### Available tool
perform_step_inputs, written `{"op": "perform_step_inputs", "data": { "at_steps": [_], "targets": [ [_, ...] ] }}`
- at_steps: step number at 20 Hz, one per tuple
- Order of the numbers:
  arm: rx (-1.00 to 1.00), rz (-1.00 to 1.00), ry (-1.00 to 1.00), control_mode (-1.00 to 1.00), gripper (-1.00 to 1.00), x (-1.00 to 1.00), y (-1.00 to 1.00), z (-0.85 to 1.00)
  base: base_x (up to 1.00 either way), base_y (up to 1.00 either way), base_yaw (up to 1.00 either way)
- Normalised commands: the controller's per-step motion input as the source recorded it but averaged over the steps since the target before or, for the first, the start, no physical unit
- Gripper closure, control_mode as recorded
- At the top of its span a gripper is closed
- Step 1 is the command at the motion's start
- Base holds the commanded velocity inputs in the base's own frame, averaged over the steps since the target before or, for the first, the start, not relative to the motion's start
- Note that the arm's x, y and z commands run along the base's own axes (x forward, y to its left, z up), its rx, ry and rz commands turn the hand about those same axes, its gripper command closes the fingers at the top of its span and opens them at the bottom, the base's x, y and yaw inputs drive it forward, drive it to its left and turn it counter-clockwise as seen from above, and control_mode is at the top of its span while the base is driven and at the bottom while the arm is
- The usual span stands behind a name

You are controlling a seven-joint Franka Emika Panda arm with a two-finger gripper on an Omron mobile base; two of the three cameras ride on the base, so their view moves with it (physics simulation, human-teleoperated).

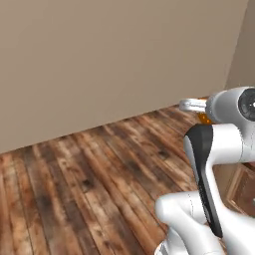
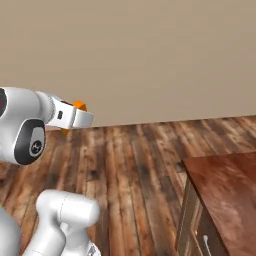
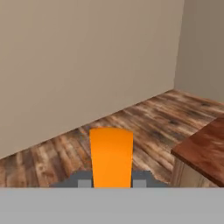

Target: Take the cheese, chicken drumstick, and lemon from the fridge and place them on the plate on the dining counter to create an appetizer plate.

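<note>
The orange cheese (image 3: pixel 111 156) fills the gap between my two dark fingertips (image 3: pixel 83 183) in the hand view, held upright. My gripper (image 3: pixel 111 181) is shut on it. From the right base view a bit of the cheese (image 2: pixel 79 106) peeks out behind the white hand, high above the floor; the left base view shows the cheese (image 1: pixel 203 118) as an orange sliver under the wrist. A corner of the glossy reddish-brown dining counter (image 3: pixel 205 151) lies ahead to the right, and the dining counter (image 2: pixel 227 185) also sits at the lower right of the right base view. The plate, fridge, lemon and chicken drumstick are out of view.
A plain beige wall (image 1: pixel 109 60) stands ahead, meeting a second wall (image 3: pixel 203 48) at a corner on the right. Wood plank floor (image 1: pixel 79 184) stretches between the wall and the base. The counter's light panel side (image 2: pixel 192 220) drops to the floor.
</note>
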Motion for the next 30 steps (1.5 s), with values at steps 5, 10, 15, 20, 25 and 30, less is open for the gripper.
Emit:
{"op": "perform_step_inputs", "data": {
  "at_steps": [5, 10, 15, 20, 25, 30],
  "targets": [
    [0.00, 0.00, 0.00, 1.00, 1.00, 0.00, 0.00, 0.00, 0.68, 0.63, -0.59],
    [0.00, 0.00, 0.00, 1.00, 1.00, 0.00, 0.00, 0.00, 0.47, 0.72, -0.58],
    [0.00, 0.00, 0.00, 1.00, 1.00, 0.00, 0.00, 0.00, 0.35, 0.80, -0.58],
    [0.00, 0.00, 0.00, 1.00, 1.00, 0.00, 0.00, 0.00, 0.38, 0.95, -0.55],
    [0.00, 0.00, 0.00, 1.00, 1.00, 0.00, 0.00, 0.00, 0.43, 1.00, -0.50],
    [0.00, 0.00, 0.00, 1.00, 1.00, 0.00, 0.00, 0.00, 0.55, 1.00, -0.48]
  ]
}}
